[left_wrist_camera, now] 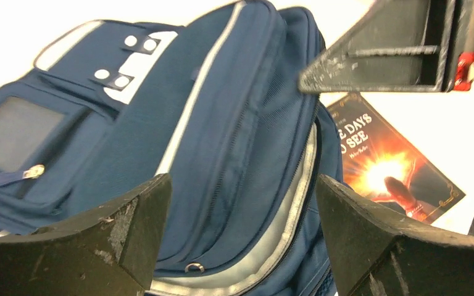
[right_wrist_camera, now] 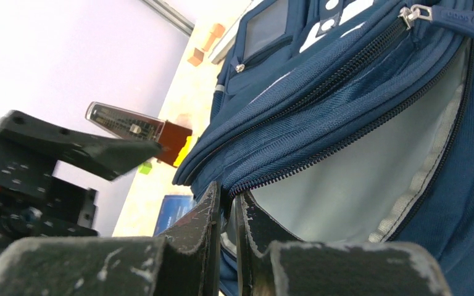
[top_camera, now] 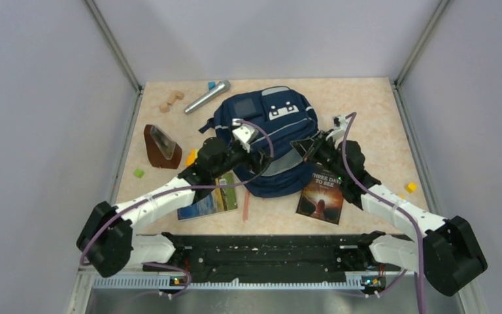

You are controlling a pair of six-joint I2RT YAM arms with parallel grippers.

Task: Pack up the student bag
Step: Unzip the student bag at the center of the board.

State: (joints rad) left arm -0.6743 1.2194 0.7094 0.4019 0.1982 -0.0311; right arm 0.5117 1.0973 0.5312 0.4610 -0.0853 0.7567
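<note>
Beige table (top_camera: 372,111) | right claw (right_wrist_camera: 227,208) pinching opening edge of student bag (top_camera: 287,127)

one student bag (top_camera: 287,124), two books (top_camera: 320,193) (top_camera: 209,201)

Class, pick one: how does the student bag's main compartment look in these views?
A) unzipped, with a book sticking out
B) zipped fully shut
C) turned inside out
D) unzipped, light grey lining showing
D: the student bag gapes open along its zip, and the light grey lining shows inside the opening.
</note>
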